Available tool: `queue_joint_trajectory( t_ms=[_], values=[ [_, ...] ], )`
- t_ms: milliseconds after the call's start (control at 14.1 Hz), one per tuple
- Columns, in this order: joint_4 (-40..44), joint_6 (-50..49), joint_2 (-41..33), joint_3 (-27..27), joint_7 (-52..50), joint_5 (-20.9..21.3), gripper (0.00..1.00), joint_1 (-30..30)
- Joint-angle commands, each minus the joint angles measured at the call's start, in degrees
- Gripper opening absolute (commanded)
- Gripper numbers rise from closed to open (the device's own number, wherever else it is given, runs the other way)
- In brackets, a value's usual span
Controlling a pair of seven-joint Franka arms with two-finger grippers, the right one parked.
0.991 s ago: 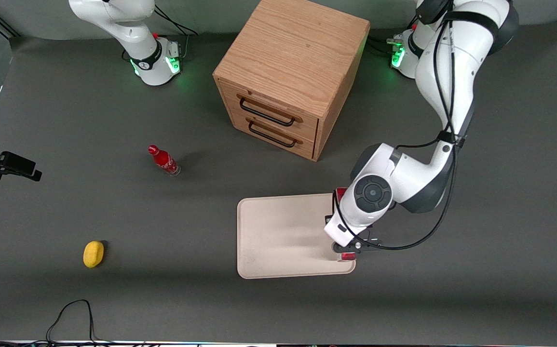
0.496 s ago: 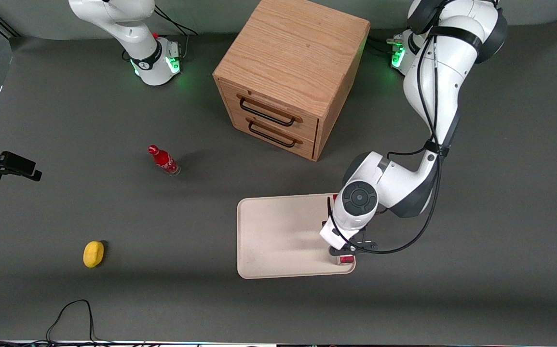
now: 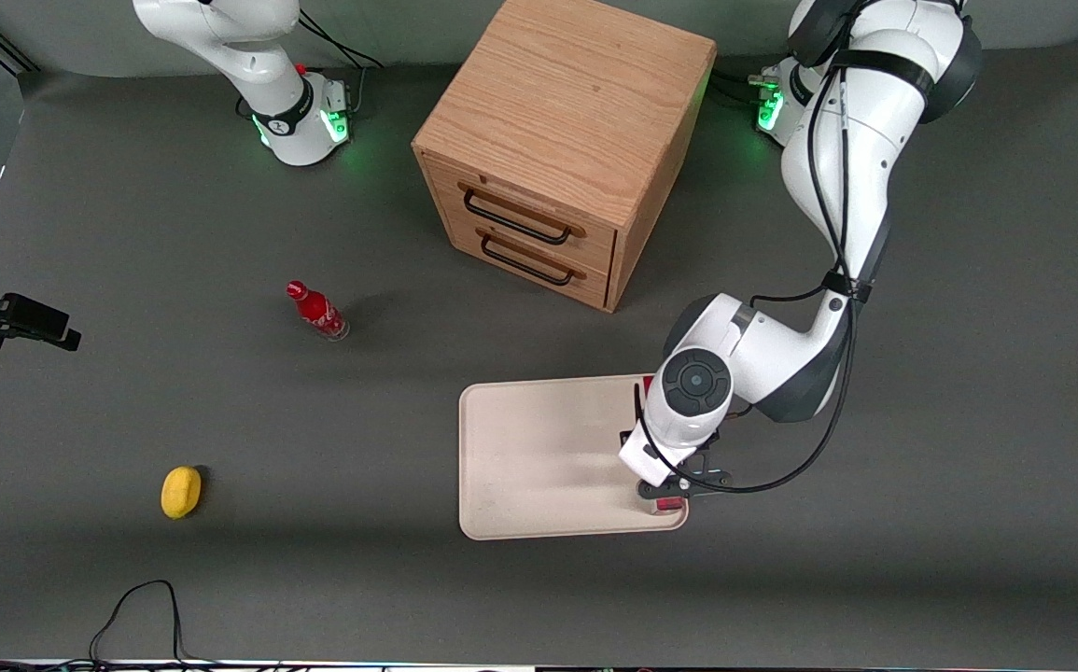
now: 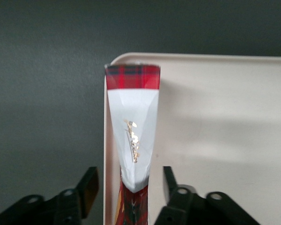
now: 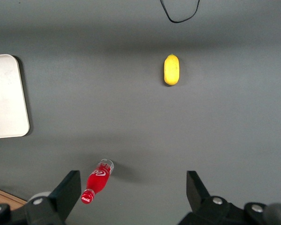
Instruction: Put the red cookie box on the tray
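Note:
The red cookie box (image 4: pixel 131 117) stands on its thin edge on the cream-white tray (image 4: pixel 215 140), just inside the rim at the working arm's end, one end near a tray corner. My left gripper (image 4: pixel 129 187) straddles the box from above. Its fingers (image 4: pixel 89 187) are spread, with a gap to the box on each side. In the front view the wrist covers most of the box (image 3: pixel 671 505); red bits show at both ends. The gripper (image 3: pixel 669 485) hangs over the tray (image 3: pixel 539 457) edge.
A wooden two-drawer cabinet (image 3: pixel 562 140) stands farther from the front camera than the tray. A small red bottle (image 3: pixel 316 310) and a yellow lemon-like object (image 3: pixel 181 491) lie toward the parked arm's end; both show in the right wrist view, the bottle (image 5: pixel 98 180) and the yellow object (image 5: pixel 171 70).
The left arm came down a little and has hardly moved in the last half second.

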Motion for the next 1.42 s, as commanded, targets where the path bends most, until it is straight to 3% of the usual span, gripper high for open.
queue_joint_trajectory(
  t_ms=[0, 283, 425, 566, 991, 1345],
  values=[
    [-0.35, -1.71, -5.45, 3.02, 1.84, -0.42, 1.00, -0.71],
    [-8.34, -5.55, -18.62, 6.89, 15.70, -12.09, 1.00, 4.63],
    [-8.44, -11.79, -23.03, 8.03, 23.79, -15.70, 1.00, 8.24],
    [-8.87, -16.37, -27.42, 9.53, 25.06, -18.00, 1.00, 11.14],
    [-25.37, -19.98, -45.00, 9.62, 33.84, -17.39, 1.00, 23.88],
    [-36.46, -21.05, -57.83, 9.45, 38.06, -13.09, 1.00, 26.53]
  ],
)
